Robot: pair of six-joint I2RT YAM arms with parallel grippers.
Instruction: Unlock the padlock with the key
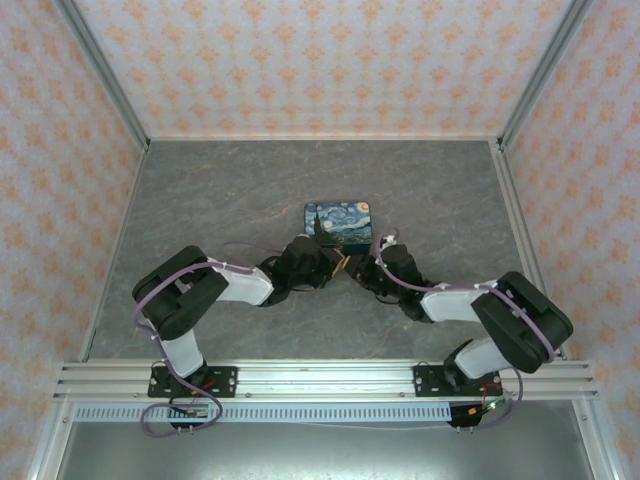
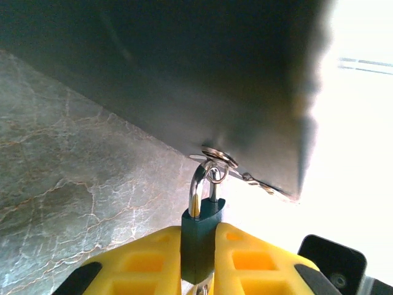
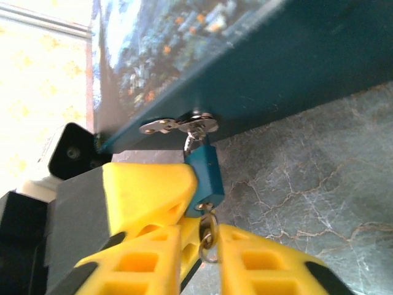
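Note:
The small teal padlock (image 2: pixel 199 236) hangs by its metal loop (image 2: pixel 197 183) from the hasp of the painted tin (image 1: pixel 338 222). My left gripper (image 2: pixel 198 252) is shut on the padlock's body, one yellow finger on each side. In the right wrist view the padlock (image 3: pixel 204 174) points its keyhole end down, and the key (image 3: pixel 207 222) sticks into it with its ring hanging below. Around that key my right gripper (image 3: pixel 206 241) is slightly open. Both grippers meet just in front of the tin, left gripper (image 1: pixel 328 263) and right gripper (image 1: pixel 366 263).
The tin's dark front wall (image 2: pixel 184 80) stands close over both grippers. A yellow finger of the left gripper (image 3: pixel 147 187) presses beside the padlock. Grey marble tabletop (image 1: pixel 220 200) spreads around, enclosed by patterned walls (image 1: pixel 320 60).

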